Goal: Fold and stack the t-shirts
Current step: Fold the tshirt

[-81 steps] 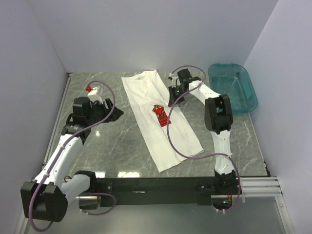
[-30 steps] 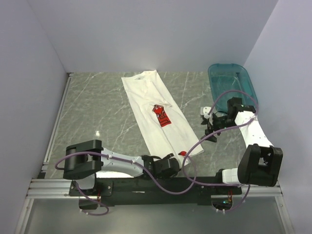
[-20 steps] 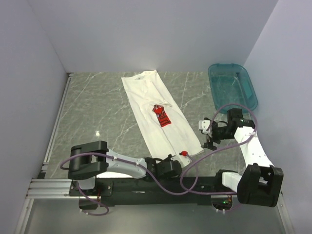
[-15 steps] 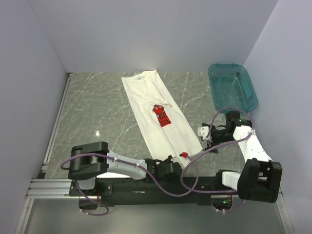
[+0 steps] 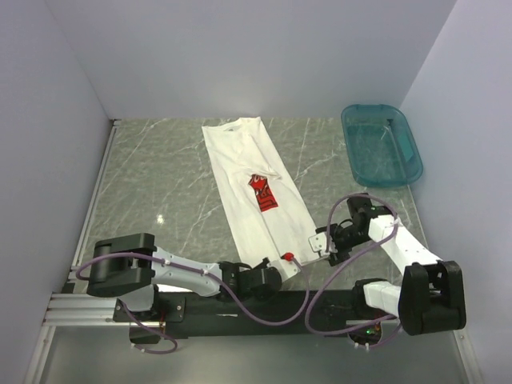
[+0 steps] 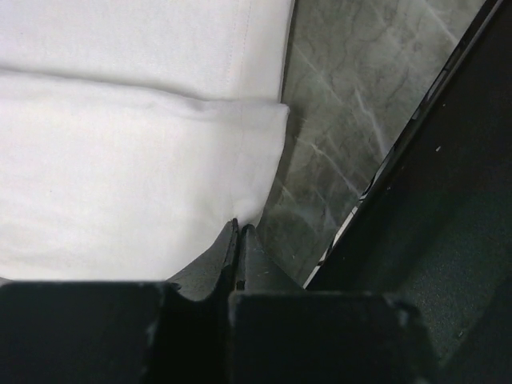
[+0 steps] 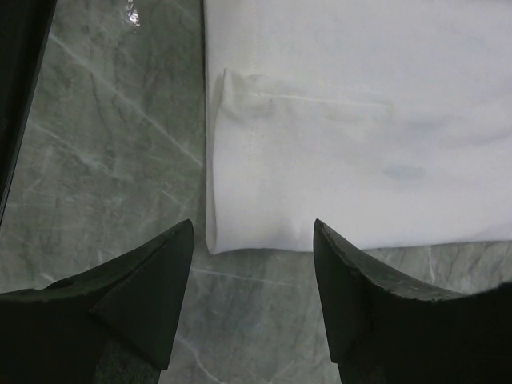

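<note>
Only 1 t-shirt (image 5: 244, 160) in view: white, folded lengthwise into a long narrow strip. It lies flat on the grey marble table (image 5: 160, 176), running from far-centre back toward the arms. Red print (image 5: 261, 193) sits abt mid-strip. The black marks on it are too small to read, so no legible brand. No other writing readable anywhere.

1 teal basin (image 5: 382, 148) at far right, well apart from the shirt.

2 grippers, both at the shirt's near end:
- Left gripper (image 6: 239, 229): fingers pressed together, tips right at a near hem corner where 2 cloth layers show. Can't tell if any cloth is nipped btwn them.
- Right gripper (image 7: 253, 225): fingers spread wide, low over the table. The shirt's other near corner sits in the gap btwn them, touching neither finger as far as the wrist view shows.
</note>
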